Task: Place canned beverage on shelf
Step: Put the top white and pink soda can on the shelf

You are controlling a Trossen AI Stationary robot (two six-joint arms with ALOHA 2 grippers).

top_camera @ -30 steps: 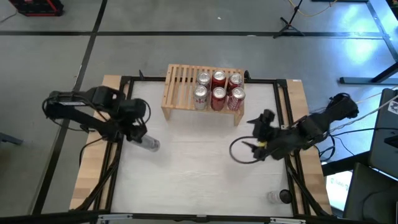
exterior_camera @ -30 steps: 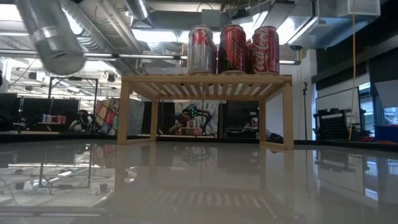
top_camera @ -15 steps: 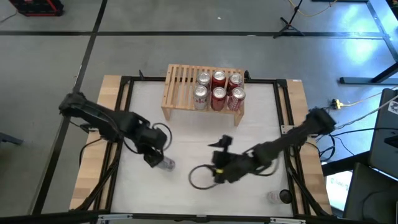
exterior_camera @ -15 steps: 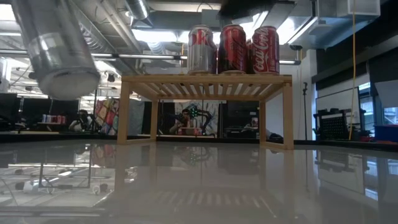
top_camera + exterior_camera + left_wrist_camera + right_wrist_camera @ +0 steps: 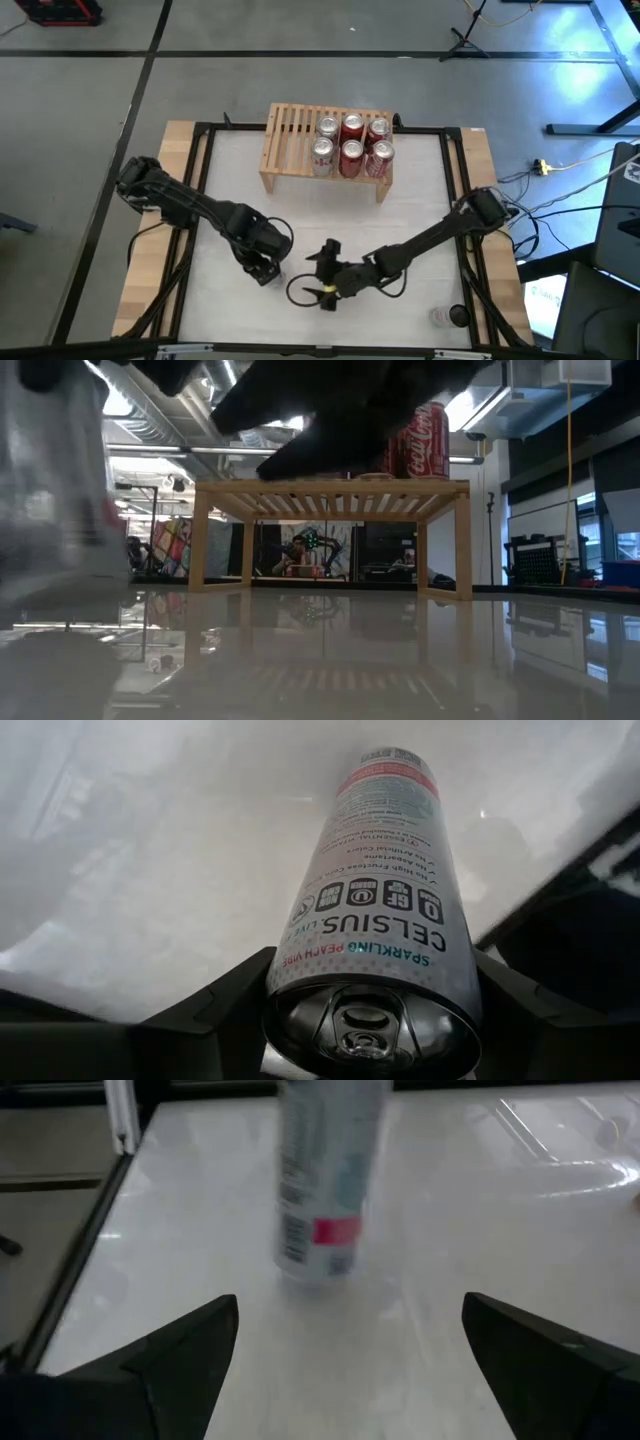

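Observation:
My left gripper (image 5: 265, 268) is shut on a tall white Celsius can (image 5: 385, 890) at the near middle-left of the table. The can also shows ahead of my right gripper (image 5: 325, 1180) and as a blur at the left of the low view (image 5: 60, 490). My right gripper (image 5: 325, 285) is open and empty, close to the can's right, its fingers (image 5: 180, 1345) pointing at the can. The light-wood shelf (image 5: 290, 135) stands at the far middle on its side legs, with several cans (image 5: 350, 145) on the right part of its slatted top. My left gripper pinches the can between its two fingers (image 5: 225, 1005), on opposite sides of the can's wall near its pull-tab end (image 5: 300, 970). The fingers come from above, pointing down along the can. The can stands about upright, tab end up. I cannot tell whether its lower end (image 5: 315, 1270) touches the table.
A small can or cup (image 5: 445, 316) stands at the near right corner. A dark cable loop (image 5: 300, 292) hangs by my right gripper. The white table top (image 5: 320, 225) is bare between the shelf and the grippers. Black frame rails (image 5: 200, 190) run along the table's sides.
My left gripper has carried the can toward the table's near edge and somewhat to the right, and has lowered it close to the table top. My right gripper has swung from the right side toward the left and the near edge, ending beside the can.

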